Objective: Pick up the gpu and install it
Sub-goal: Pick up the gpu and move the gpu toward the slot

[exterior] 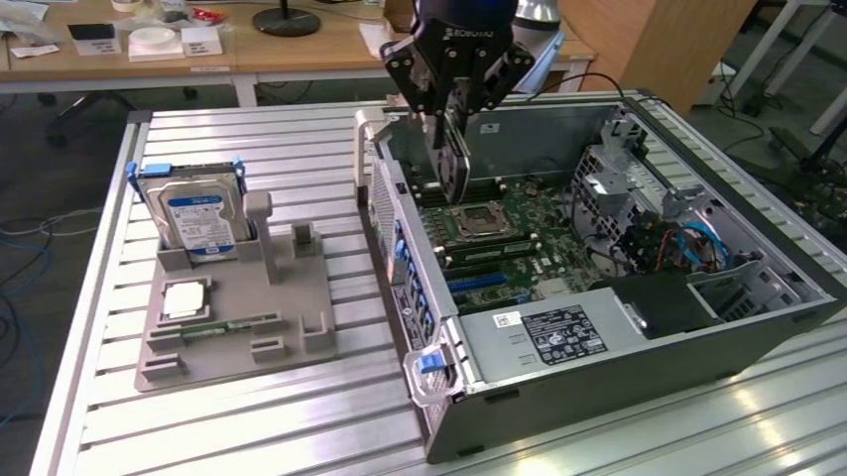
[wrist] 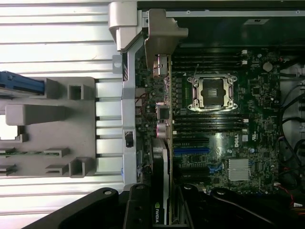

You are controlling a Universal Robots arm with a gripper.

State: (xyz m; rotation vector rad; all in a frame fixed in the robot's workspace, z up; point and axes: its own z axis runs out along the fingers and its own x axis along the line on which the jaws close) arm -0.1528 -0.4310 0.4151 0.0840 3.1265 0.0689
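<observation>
The gpu (exterior: 453,149) hangs on edge, a thin dark card with its silver bracket at the end away from my fingers. My gripper (exterior: 453,99) is shut on its top edge, above the open computer case (exterior: 569,382). In the wrist view the gpu (wrist: 162,148) appears edge-on between my fingers (wrist: 138,210), its bracket (wrist: 164,36) at the top of the picture. It hovers over the motherboard (wrist: 228,138), crosswise to the blue expansion slots (wrist: 190,150) and clear of them.
The CPU socket (exterior: 477,218) and memory slots lie beside the card's path. A grey holder (exterior: 238,317) at the exterior view's left carries a hard drive (exterior: 198,218) and a green memory stick (exterior: 228,325). Drive cages and cables (exterior: 675,238) crowd the case's far side.
</observation>
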